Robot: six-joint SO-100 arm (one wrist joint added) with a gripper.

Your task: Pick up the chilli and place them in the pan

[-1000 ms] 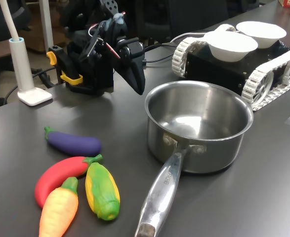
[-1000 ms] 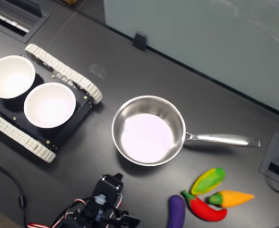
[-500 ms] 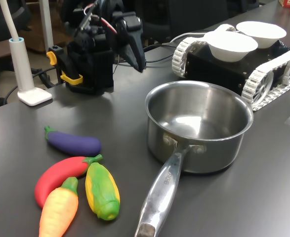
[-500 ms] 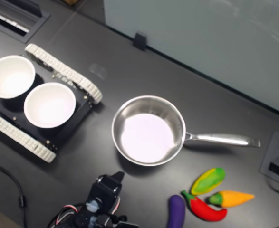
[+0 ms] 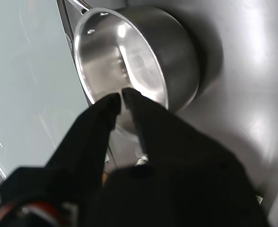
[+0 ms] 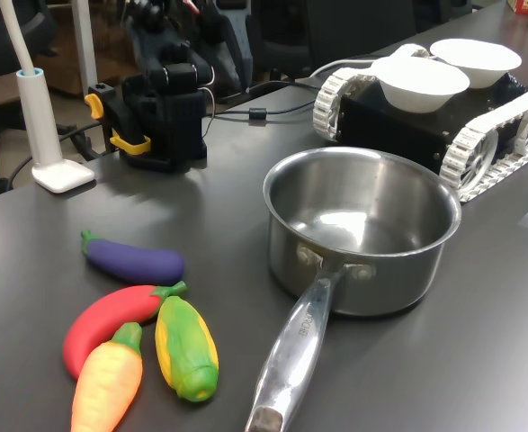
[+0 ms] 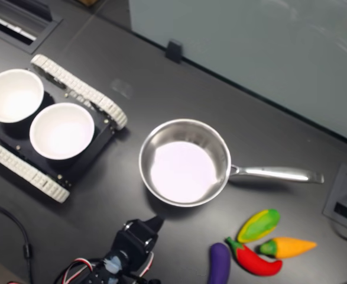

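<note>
In the wrist view, the black gripper is filling the foreground, its two fingertips nearly meeting with only a thin sliver of light between them and nothing caught there. Beyond the tips the stainless-steel pan is showing its shiny inside and outer wall, standing on the dark table.

In the first exterior view, the chilli is lying on the table near the first exterior view's lower left, well apart from the arm. It is touching the corn cob and the carrot, with the purple eggplant just beside it. The pan is sitting empty to the right of the vegetables, its long handle pointing toward the camera. Behind it, two white bowls are resting on a black tracked vehicle. The arm is standing at the back by a white lamp base; its jaws are hard to make out here.

In the second exterior view, the gripper is hanging just below the pan near the picture's bottom edge. The chilli is lying at the lower right among the eggplant, corn cob and carrot.
</note>
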